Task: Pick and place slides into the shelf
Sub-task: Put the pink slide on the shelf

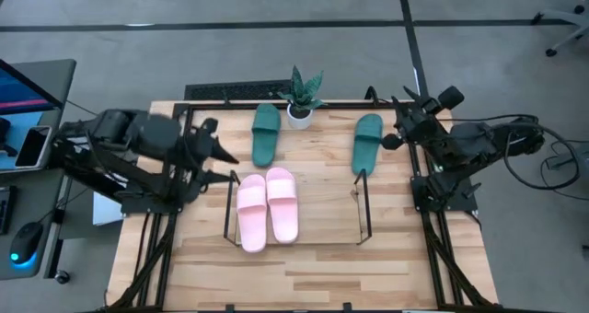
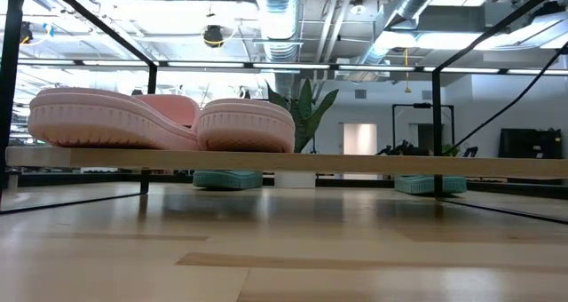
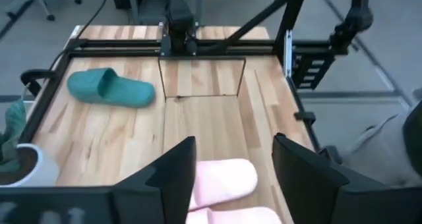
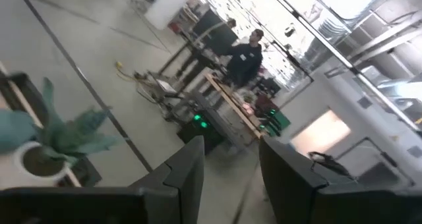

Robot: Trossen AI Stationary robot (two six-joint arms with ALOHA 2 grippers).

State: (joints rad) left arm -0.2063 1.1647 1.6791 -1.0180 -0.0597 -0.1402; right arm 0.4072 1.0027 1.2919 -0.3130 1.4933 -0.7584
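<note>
Two pink slides (image 1: 268,208) lie side by side on the shelf (image 1: 364,212); both green slides (image 1: 266,133) rest behind it, flanking the potted plant (image 1: 301,97). Left gripper (image 1: 224,164) hovers beside the shelf's left end, fingers spread, empty. Right gripper (image 1: 390,140) sits raised at the table's right edge, fingers parted, empty.

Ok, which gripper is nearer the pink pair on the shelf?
Left. The left gripper, open, hangs just beside the pink slides; the right gripper is far across, by a green slide.

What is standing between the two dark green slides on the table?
In the high view, a small potted plant stands between the left green slide and the right green slide.
</note>
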